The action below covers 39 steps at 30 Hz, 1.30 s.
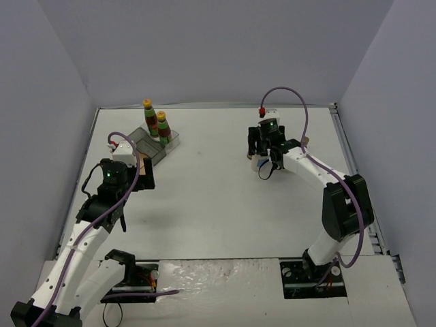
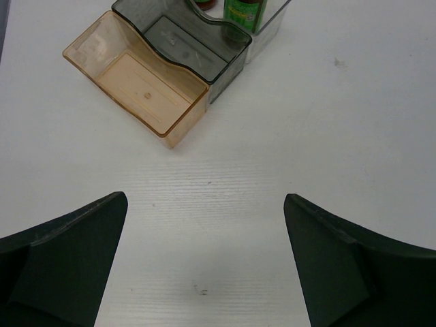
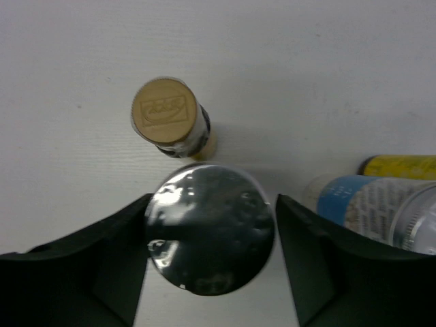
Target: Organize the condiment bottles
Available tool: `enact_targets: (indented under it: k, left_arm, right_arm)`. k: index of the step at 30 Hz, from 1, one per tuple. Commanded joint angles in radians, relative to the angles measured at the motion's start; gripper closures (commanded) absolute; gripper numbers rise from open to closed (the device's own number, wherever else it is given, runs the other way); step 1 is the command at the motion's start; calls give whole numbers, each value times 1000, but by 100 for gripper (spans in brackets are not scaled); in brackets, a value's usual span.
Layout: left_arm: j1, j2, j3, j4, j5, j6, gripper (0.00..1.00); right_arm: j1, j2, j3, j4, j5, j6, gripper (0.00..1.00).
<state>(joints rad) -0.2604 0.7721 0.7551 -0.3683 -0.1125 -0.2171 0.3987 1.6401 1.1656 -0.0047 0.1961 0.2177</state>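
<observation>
Right wrist view: a silver-lidded jar (image 3: 211,238) is seen standing upright, its long axis pointed up at the camera, directly between the fingers of the right gripper (image 3: 212,202). These are set close on either side of the lid, but whether the jar is clamped cannot be told. A brown-capped bottle (image 3: 165,112) is stood just beyond it. The left gripper (image 2: 204,204) is held wide and empty near the tray (image 2: 184,129), well apart, so the lift is judged to fall to the right arm.

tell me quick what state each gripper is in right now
left gripper: open, holding nothing
right gripper: jaws either side of the silver-lidded jar; whether they grip it cannot be told
</observation>
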Motion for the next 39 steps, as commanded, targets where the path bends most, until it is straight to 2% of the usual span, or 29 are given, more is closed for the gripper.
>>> enact_targets:
  k: [1,2,5,9,14,22,26,30,33,36,39]
  left_arm:
    - [1,-11,24,50,-55,15,3]
    - [3,-13,21,57,-55,15,3]
    - [1,-6,22,67,-52,16,3]
    - [1,4,26,69,-50,16,3]
    - [2,3,24,74,-40,16,3]
    - [3,-19,12,92,4,19,3]
    - [3,-34,4,109,47,19,3]
    - [3,-31,-3,120,84,21,3]
    - [2,-12,1,121,124,10,3]
    - [1,10,10,125,181,-5,3]
    - [-5,39,42,113,211,-28,3]
  right_arm:
    - [-9,7,23,40,-30,-11,43]
    - [-7,-2,17,40,-44,-12,55]
    - [24,-27,-14,39,-57,-25,74]
    - [122,-66,-33,38,-65,-60,91]
    - [261,-35,20,42,-151,-69,93]
    - [431,112,182,54,-250,-135,93]
    - [473,155,218,54,-267,-160,84]
    - [484,160,218,54,-272,-167,54]
    - [491,143,211,52,-288,-176,28]
    - [499,92,199,52,-286,-175,14]
    - [497,22,188,32,-268,-158,6]
